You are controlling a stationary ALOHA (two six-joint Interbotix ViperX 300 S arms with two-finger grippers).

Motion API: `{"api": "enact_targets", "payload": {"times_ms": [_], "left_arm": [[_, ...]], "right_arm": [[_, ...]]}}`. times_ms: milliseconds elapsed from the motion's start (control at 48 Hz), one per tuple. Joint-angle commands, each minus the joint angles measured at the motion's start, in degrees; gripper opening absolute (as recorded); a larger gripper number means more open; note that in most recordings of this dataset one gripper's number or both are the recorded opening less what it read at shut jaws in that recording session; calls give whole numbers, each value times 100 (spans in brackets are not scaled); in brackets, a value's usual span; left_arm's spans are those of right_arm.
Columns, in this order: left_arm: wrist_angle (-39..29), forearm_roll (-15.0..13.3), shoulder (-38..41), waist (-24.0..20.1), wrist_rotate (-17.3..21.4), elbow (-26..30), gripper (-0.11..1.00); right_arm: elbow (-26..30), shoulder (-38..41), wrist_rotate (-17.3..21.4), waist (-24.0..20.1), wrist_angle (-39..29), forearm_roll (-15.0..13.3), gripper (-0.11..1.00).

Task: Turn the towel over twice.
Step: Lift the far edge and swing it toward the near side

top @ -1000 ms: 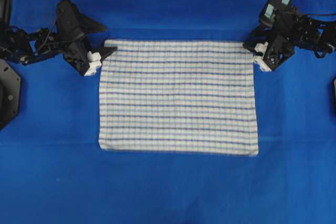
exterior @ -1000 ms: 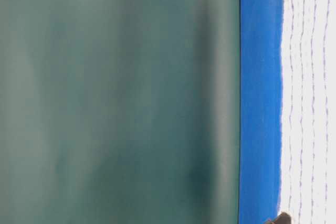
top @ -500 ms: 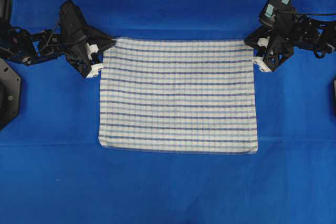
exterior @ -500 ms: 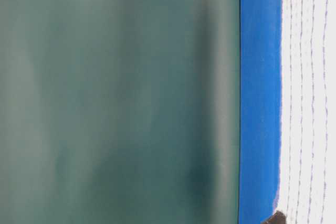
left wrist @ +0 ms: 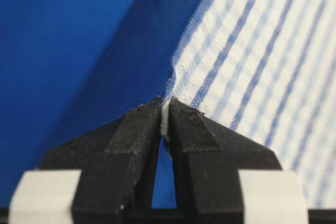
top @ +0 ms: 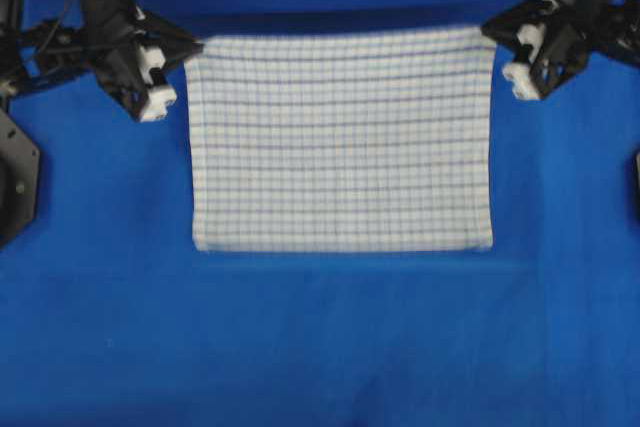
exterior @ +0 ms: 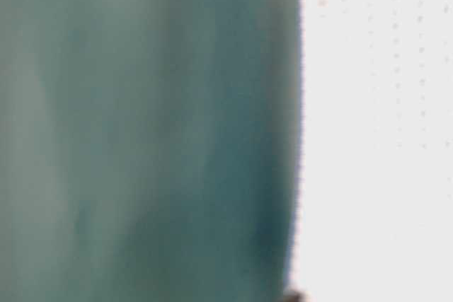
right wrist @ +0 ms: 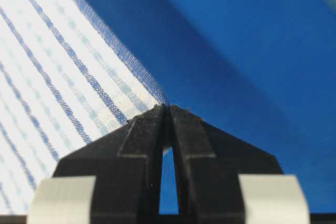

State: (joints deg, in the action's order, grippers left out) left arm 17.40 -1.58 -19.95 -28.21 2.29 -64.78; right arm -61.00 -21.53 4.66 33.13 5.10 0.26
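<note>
The towel [top: 340, 137], white with dark and light blue stripes, is stretched between both grippers by its two far corners. Its far edge is raised off the table and casts a shadow behind it, while its near edge lies on the blue cloth. My left gripper [top: 188, 47] is shut on the far left corner. In the left wrist view the hem is pinched between the tips of that gripper [left wrist: 165, 104], and the towel [left wrist: 262, 51] runs off to the right. My right gripper [top: 492, 35] is shut on the far right corner. There the right gripper [right wrist: 167, 107] clamps the towel [right wrist: 52, 66].
A plain blue cloth [top: 320, 347] covers the whole table around the towel. Both black arms reach in from the far left and far right corners. In the table-level view the lifted towel [exterior: 375, 139] stands in front of a green backdrop [exterior: 141, 139].
Both grippers have shut on the towel's far corners and risen, lifting the far edge. The near edge has slid a little away from the table's front.
</note>
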Motion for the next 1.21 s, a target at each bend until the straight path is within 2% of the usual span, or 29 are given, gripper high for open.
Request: {"api": "enact_targets", "payload": {"times_ms": [0,188,292,396,604,813,917,1063,1188], "left_arm": [[-281,0,-642,-149,185,220,3],[-483,0,-1652,-396,782,483,3],[-536,0,-1995,-439,967,642,3],[-686,0,-2188,-431,1020,844,3],[-712,0,-2232,-396,1072,967,3],[-659,0,-2206,-396,1081,949,3],[-659,9,-2153,-308,1081,888,3],[-554,0,-1925,-26,1055,633,3],[-396,0,-1477,448,923,334,3]], "right_arm": [[237,-519,-35,185,-202,-88,5],[650,-1274,-105,431,-791,-369,5],[1002,-1608,-123,475,-1187,-606,5],[1336,-1819,-114,475,-1512,-782,5],[1731,-1969,-123,475,-1925,-940,5],[1767,-1969,-105,466,-2048,-949,5],[1731,-1960,-35,387,-2399,-905,5],[1494,-1960,185,-35,-2856,-686,5],[1002,-1934,589,-527,-2918,-536,5]]}}
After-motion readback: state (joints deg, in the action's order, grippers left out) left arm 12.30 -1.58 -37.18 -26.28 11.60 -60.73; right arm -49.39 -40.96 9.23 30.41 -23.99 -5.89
